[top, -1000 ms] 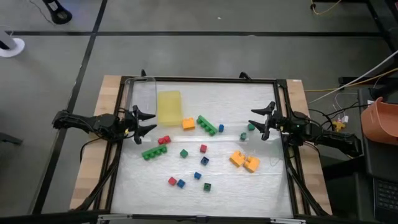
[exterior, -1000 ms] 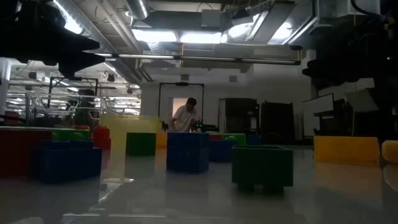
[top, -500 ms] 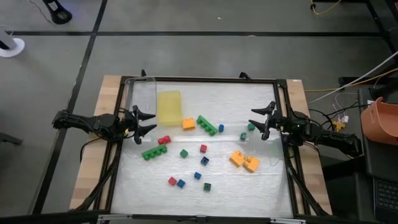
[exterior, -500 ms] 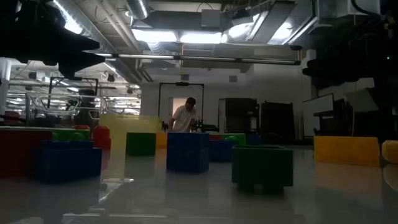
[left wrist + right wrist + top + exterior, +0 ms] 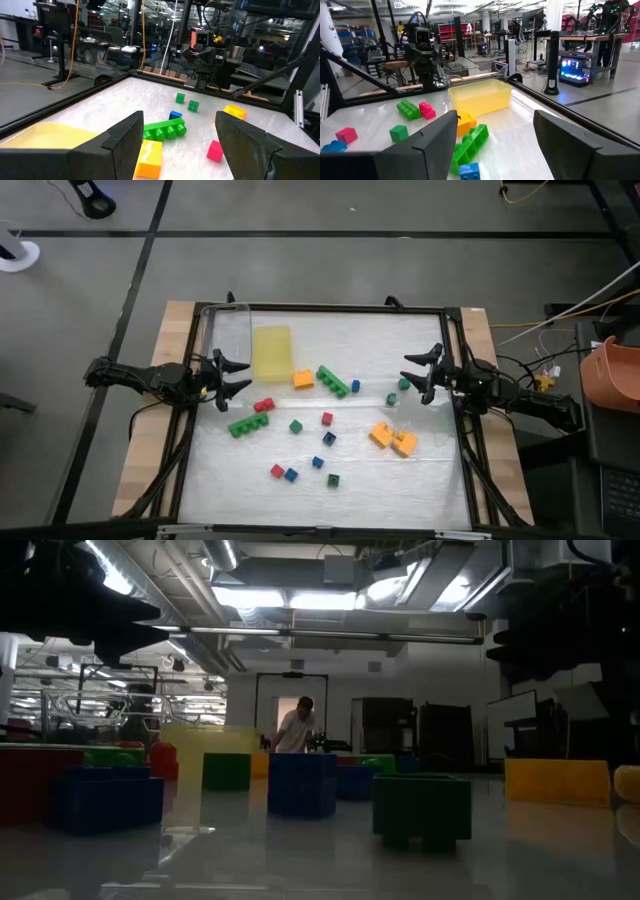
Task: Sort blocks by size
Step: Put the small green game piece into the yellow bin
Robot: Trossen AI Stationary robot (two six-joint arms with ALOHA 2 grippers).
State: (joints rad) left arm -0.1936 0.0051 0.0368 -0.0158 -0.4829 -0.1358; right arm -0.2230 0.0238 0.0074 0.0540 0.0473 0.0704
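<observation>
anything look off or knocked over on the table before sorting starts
Nothing stands out. The blocks lie scattered loose across the table, unsorted. The yellow tray sits flat. Left hand and right hand hover open at the sides, holding nothing.

- Robotics laboratory or industrial research hall, open-plan.
- Exposed ceiling ducts (image 5: pixel 330 570) and strip lighting overhead, above a doorway (image 5: pixel 291 705) in the far wall.
- Work table (image 5: pixel 330 330) with a black metal frame, standing on bare grey concrete floor (image 5: pixel 300 270) marked with dark tape lines.
- Loose cables (image 5: pixel 560 320) trailing across the floor beside the table.
- Beyond the table: rows of benches, racks and stands; a lit computer case (image 5: pixel 572 70) behind the far edge; monitors and equipment carts farther back.
- One person (image 5: pixel 297 727) standing at a bench near the doorway.
- Second robot arm (image 5: pixel 205 47) mounted at the table's opposite edge.
</observation>
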